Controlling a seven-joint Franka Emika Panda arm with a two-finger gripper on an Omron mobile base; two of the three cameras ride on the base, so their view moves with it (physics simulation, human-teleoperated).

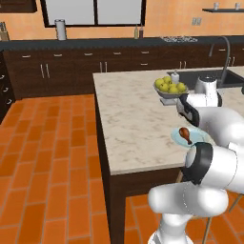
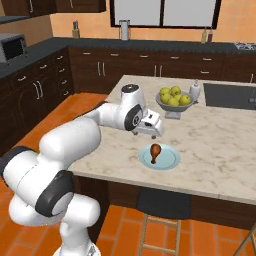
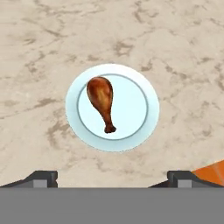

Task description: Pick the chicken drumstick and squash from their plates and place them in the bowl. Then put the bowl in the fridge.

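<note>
Reddish-brown drumstick (image 3: pixel 101 101) on its pale-blue plate (image 3: pixel 140 87), untouched; nothing of the job is done yet.

My jaws stand wide open and empty, poised above the plate on the marbled bench (image 3: pixel 175 39). The drumstick lies on the plate's left half in my hand view, glossy rounded meat end tapering to a thin bone that points down toward the plate's lower rim. The plate is round, flat and smooth-glazed. Beyond the plate on the bench stands a grey pedestal bowl of yellow-green fruit (image 2: pixel 174 98). Both foods, the bowl and the fridge trip remain ahead, as I judge it.
</note>
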